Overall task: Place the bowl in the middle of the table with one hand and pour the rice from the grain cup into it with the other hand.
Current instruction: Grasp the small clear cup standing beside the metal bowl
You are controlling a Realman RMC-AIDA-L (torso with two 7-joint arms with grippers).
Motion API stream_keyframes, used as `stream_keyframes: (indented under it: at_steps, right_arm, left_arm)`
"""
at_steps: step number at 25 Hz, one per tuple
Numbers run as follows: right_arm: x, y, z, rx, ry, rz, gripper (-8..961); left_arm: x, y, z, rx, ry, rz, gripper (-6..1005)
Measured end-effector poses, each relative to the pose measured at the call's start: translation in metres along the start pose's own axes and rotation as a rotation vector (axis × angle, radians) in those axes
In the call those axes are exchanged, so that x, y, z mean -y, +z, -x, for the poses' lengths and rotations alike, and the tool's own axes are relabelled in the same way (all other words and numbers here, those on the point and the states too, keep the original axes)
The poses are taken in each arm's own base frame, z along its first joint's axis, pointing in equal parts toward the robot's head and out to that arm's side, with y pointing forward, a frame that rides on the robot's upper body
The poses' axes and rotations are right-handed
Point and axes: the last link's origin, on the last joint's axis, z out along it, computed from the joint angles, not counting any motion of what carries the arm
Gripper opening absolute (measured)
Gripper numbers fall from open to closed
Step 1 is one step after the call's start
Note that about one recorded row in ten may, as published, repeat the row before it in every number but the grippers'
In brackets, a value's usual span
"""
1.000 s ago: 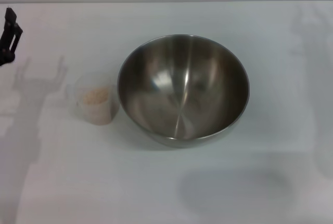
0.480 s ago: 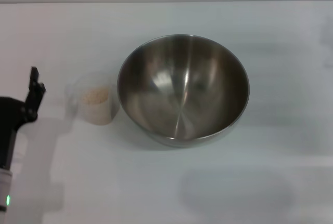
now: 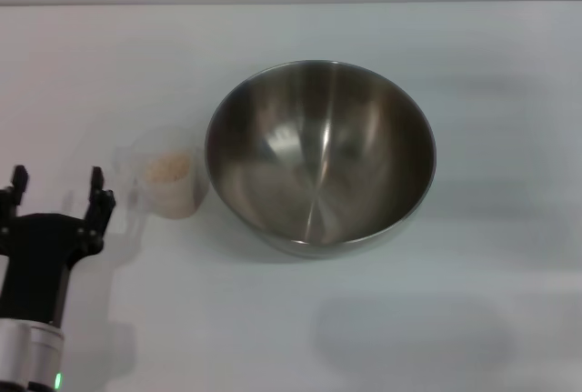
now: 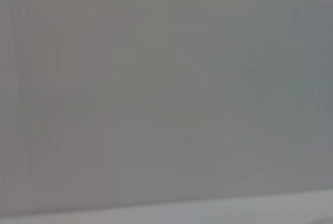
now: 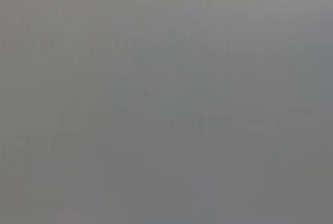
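A large steel bowl [image 3: 320, 155] stands near the middle of the white table [image 3: 473, 301], empty inside. Just left of it, touching or nearly touching its wall, is the small clear grain cup [image 3: 166, 178] with beige rice [image 3: 167, 168] in it. My left gripper [image 3: 56, 183] is at the lower left of the head view, open, its two black fingers pointing up the table, a short way left of the cup and holding nothing. The right gripper is out of view. Both wrist views show only plain grey surface.
The table's far edge [image 3: 291, 4] runs across the top of the head view. Bare white tabletop lies to the right of and in front of the bowl.
The left arm has swung down from the far left edge toward the near left, and now faces up the table with both fingers showing beside the cup. Bowl and cup have not moved.
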Motion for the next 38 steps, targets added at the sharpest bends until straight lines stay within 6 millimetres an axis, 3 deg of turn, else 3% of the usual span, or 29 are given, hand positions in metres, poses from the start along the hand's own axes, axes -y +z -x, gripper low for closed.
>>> stream_keyframes:
  at_steps: [17,38]
  right_arm:
    - [0.009,0.003,0.004,0.009,-0.042,-0.002,334]
    - [0.009,0.001,0.005,0.015,-0.049,-0.003,333]
  left_arm:
    - [-0.013,0.024,0.011,0.115,-0.08,0.048,832]
    - [-0.008,0.046,0.01,0.111,-0.066,0.062,831]
